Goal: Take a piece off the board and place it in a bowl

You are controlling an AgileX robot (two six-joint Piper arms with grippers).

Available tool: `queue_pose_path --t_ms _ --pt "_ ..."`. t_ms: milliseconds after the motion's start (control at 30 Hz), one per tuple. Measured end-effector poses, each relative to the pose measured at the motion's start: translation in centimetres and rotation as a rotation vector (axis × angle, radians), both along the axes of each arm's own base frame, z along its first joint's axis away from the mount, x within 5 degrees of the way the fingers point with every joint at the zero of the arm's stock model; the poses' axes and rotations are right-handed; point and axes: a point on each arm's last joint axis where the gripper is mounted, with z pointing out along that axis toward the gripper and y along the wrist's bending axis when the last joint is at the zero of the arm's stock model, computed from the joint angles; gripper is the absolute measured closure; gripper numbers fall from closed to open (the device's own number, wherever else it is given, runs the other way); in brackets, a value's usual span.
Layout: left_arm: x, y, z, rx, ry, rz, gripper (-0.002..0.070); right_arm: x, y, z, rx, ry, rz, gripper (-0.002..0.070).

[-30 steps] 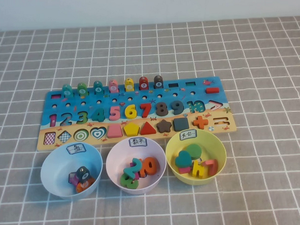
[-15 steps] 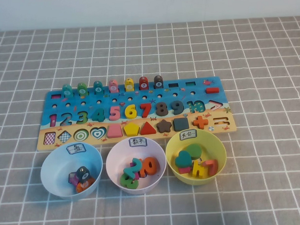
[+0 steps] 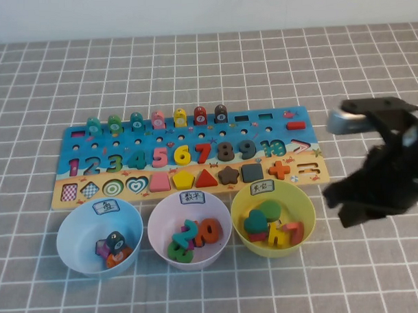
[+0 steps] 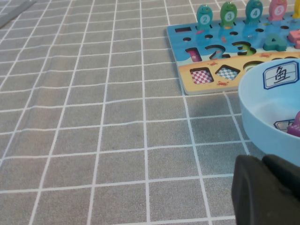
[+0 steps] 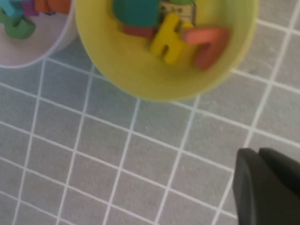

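The orange plus piece (image 3: 279, 170) lies in its slot on the tan strip at the right end of the board (image 3: 276, 121). The pale yellow bowl (image 3: 303, 201) stands in front of it and holds several pieces; it also shows in the right wrist view (image 5: 117, 61). My right gripper (image 3: 344, 203) hovers just right of the yellow bowl, blurred. In the right wrist view the right gripper (image 5: 258, 154) has its jaws together and holds nothing. My left gripper (image 4: 263, 161) is shut and empty, low over the cloth beside the light-blue bowl (image 4: 262, 122). It is outside the high view.
A pale lilac bowl (image 3: 156, 230) with digits and a light-blue bowl (image 3: 71, 237) stand left of the yellow one. Coloured pegs (image 3: 157, 119) stand along the board's far edge. The board's left end shows in the left wrist view (image 4: 187, 84). A grey checked cloth (image 3: 192, 68) covers the table.
My right arm has swung in from the right edge of the high view to a spot beside the yellow bowl. The board, pieces and bowls have not moved.
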Motion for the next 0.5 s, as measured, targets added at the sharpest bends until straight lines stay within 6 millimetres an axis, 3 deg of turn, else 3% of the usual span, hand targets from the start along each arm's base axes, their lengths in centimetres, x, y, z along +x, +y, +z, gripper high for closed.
queue_pose_path --t_ms 267,500 --pt "0.0 0.0 0.0 0.000 0.000 0.000 0.0676 4.0 3.8 0.5 -0.063 0.006 0.082 0.0694" --pt "0.0 0.0 0.0 0.000 0.000 0.000 0.0676 7.6 5.4 0.4 -0.125 0.007 0.110 0.0678"
